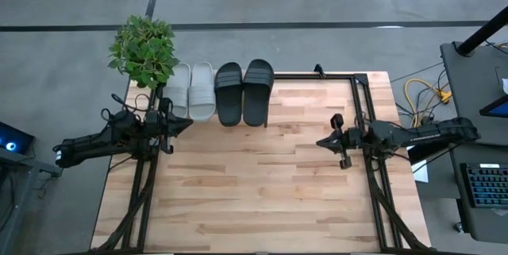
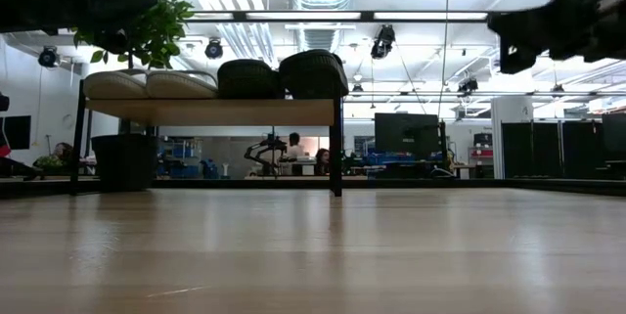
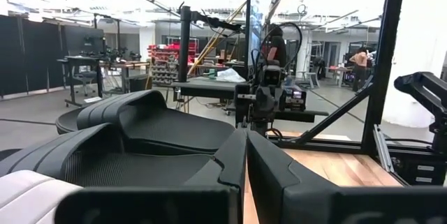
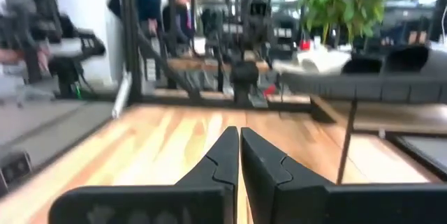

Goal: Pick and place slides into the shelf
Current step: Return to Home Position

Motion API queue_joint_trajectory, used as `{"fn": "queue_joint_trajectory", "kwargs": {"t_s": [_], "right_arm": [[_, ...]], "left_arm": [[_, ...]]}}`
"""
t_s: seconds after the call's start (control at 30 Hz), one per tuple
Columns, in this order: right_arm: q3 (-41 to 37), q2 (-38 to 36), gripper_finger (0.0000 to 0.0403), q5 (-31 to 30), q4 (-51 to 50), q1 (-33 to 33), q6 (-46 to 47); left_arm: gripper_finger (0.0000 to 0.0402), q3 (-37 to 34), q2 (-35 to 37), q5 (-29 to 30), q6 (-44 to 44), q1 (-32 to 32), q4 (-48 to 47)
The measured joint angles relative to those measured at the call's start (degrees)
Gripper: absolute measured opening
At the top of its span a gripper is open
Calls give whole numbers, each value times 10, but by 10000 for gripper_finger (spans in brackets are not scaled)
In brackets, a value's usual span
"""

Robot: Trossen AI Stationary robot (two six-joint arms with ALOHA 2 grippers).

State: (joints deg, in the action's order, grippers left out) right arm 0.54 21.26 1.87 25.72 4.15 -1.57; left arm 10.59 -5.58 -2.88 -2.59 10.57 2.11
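Two light grey slides and two black slides lie side by side, soles down, on the shelf at the table's far left. In the low view the grey slides and the black slides rest on its top board. My left gripper is shut and hovers level just off the near ends of the grey slides, touching nothing. Its wrist view shows the black slides right beside it. My right gripper is shut and hangs level above the table's right part, far from the slides.
A green potted plant stands beside the shelf's left end, its dark pot on the tabletop. Black frame rails run along the table's far and right edges. The wooden tabletop stretches bare between the arms and toward the near edge.
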Motion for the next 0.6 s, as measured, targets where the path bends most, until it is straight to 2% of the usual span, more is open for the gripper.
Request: {"fn": "queue_joint_trajectory", "kwargs": {"t_s": [0.17,0.37,0.6], "right_arm": [[0,4,8,4,-28,-9,54],[0,23,9,25,-30,-15,48],[0,38,9,-11,-30,-18,36]], "left_arm": [[0,0,0,0,0,0,0],[0,0,0,0,0,0,0],[0,0,0,0,0,0,0]]}}
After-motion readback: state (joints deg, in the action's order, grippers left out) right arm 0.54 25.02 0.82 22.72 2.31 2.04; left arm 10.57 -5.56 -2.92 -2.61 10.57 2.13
